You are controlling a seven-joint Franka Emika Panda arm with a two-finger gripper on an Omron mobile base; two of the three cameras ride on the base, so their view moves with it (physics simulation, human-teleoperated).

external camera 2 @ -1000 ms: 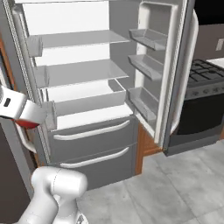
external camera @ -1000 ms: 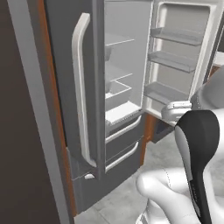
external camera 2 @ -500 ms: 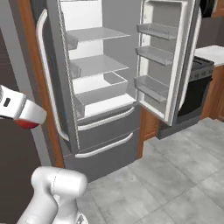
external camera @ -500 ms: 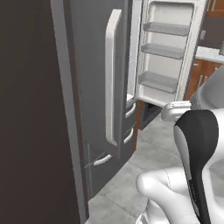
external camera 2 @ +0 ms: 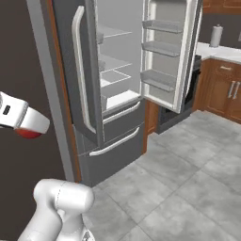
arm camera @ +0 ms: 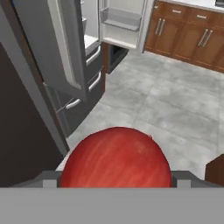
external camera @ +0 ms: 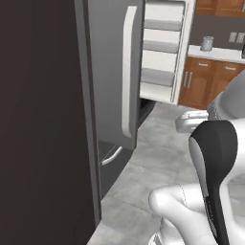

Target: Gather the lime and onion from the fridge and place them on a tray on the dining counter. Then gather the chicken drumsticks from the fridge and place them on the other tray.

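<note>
onion (arm camera: 116,157) | I see it pinched between my claw's (arm camera: 116,181) jaws | fridge (arm camera: 65,57) ahead-left of claw, doors open

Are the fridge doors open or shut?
Open: both fridge doors stand swung out, showing white shelves inside and door bins.

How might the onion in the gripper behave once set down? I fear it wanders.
The onion looks round like a ball, so it would probably roll once released. Its skin appears smooth and glossy, so it may be slippery.
</note>
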